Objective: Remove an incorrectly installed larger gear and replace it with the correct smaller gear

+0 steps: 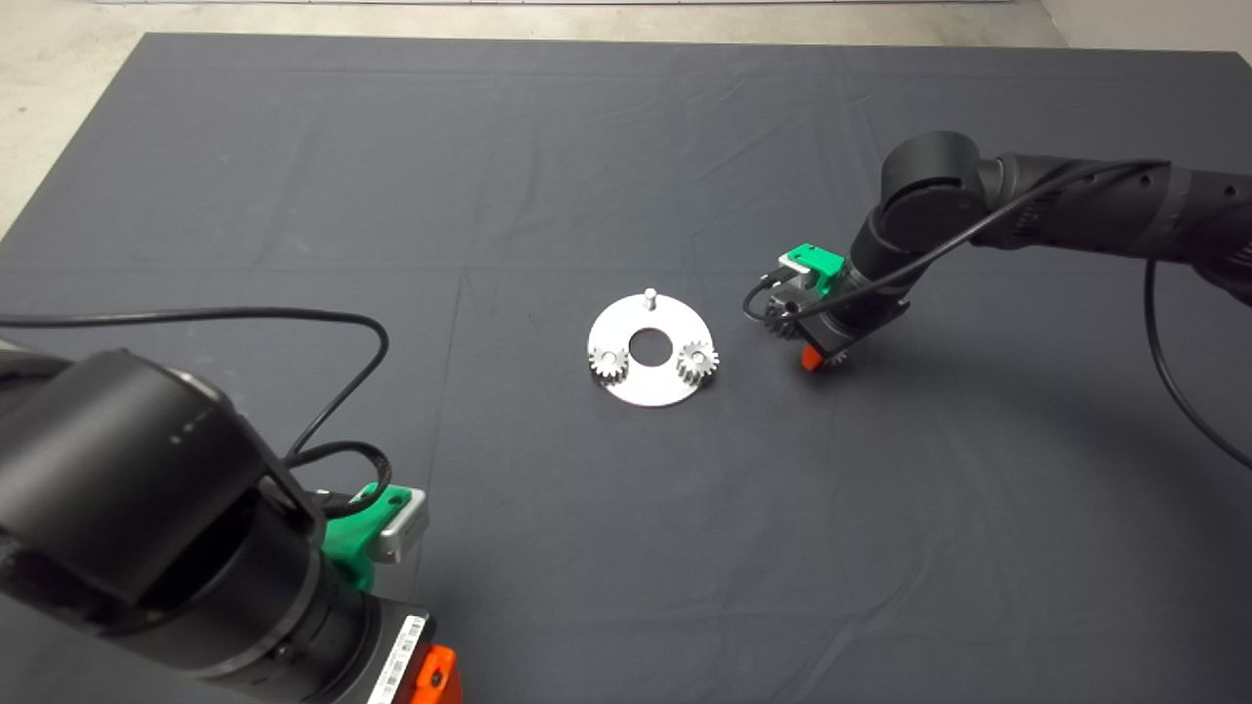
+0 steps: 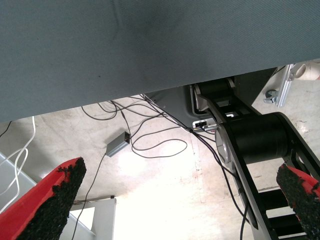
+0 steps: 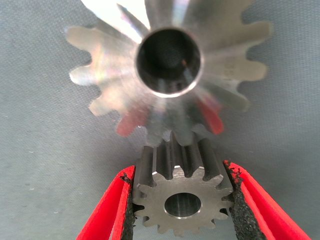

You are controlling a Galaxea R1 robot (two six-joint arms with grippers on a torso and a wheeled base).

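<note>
My right gripper (image 1: 817,347) is low over the mat, just right of the round steel plate (image 1: 648,391). In the right wrist view it (image 3: 181,170) is shut on the smaller gear (image 3: 182,200), with a black pad against each toothed side. The larger gear (image 3: 167,75), shiny with long pointed teeth, lies on the mat close beyond the held gear. The plate carries two small gears (image 1: 608,362) (image 1: 697,362) and one bare pin (image 1: 648,293) at its far edge. My left gripper (image 2: 175,205) is parked open at the lower left, holding nothing.
The dark mat (image 1: 626,548) spreads wide around the plate. A black cable (image 1: 293,323) loops over the mat from the left arm. The left wrist view shows the floor beyond the mat edge, with cables and a black frame.
</note>
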